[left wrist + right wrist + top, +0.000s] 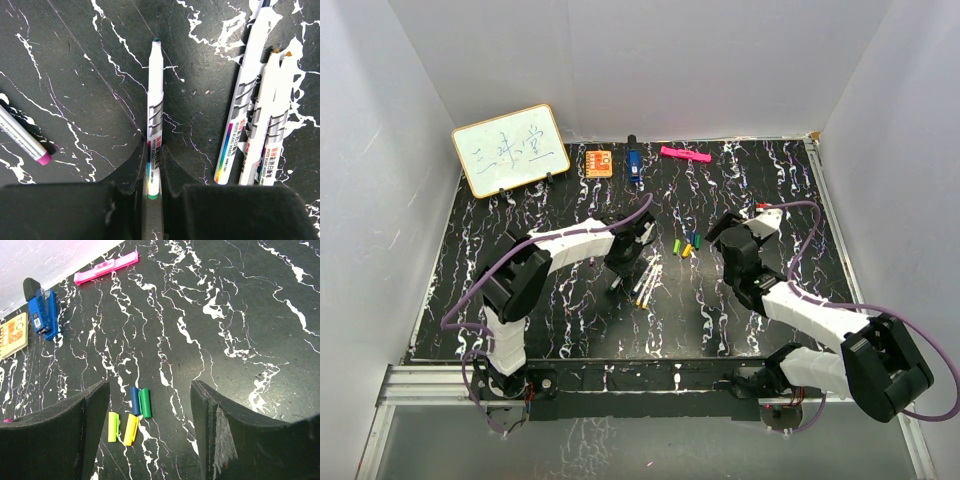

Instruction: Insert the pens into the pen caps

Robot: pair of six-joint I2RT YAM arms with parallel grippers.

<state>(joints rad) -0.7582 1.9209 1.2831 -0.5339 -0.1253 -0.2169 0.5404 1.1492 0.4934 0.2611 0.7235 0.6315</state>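
Now left claw (pixel 154 151) pinches pen (pixel 155 90) — right claw (pixel 150 386) spread.

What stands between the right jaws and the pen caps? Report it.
Nothing visible does. In the right wrist view the pen caps lie in plain sight between the open right jaws, on the bare table, with no other object in between.

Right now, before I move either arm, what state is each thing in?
Left gripper: shut on held pen.
Held pen: uncapped, tip away from the gripper.
Right gripper: open, holding nothing.
Caps: four in view, lying loose, none on a pen.
Other pens: lying on the table, none held.
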